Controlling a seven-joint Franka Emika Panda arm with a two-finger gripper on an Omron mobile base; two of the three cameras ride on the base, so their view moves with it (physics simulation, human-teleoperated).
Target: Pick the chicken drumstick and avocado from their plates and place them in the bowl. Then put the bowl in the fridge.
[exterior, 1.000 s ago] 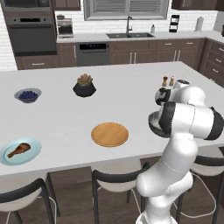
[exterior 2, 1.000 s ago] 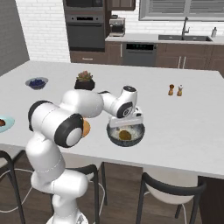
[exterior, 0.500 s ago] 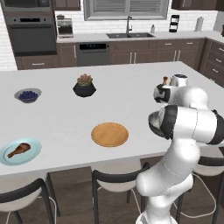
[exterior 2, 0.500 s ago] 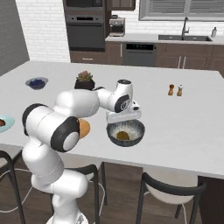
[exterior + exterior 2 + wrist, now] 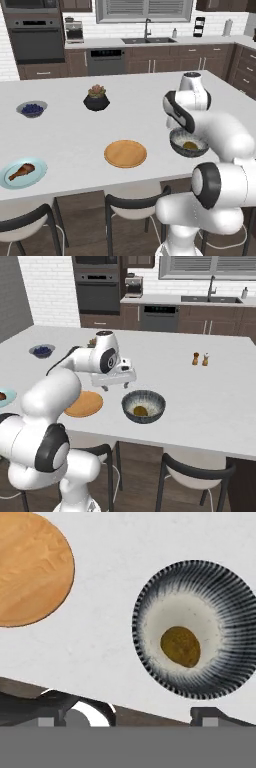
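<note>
In the ribbed, speckled bowl [image 5: 189, 629], smooth oval avocado [image 5: 180, 646] (olive-brown), flat woodgrain plate [image 5: 30, 569] beside, gripper [image 5: 119, 386] spread empty.

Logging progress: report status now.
Gripper open, empty, above counter beside bowl. Avocado in bowl; drumstick on blue plate. Tan plate bare. Nothing blocking.

The end effector [image 5: 119, 384] has lifted leftward off the bowl [image 5: 144, 406].

I see bare surface [image 5: 75, 135] between tan plate [image 5: 125, 153] and bowl [image 5: 144, 405], plant pot [image 5: 96, 98] and shakers [image 5: 200, 359] well apart
</note>
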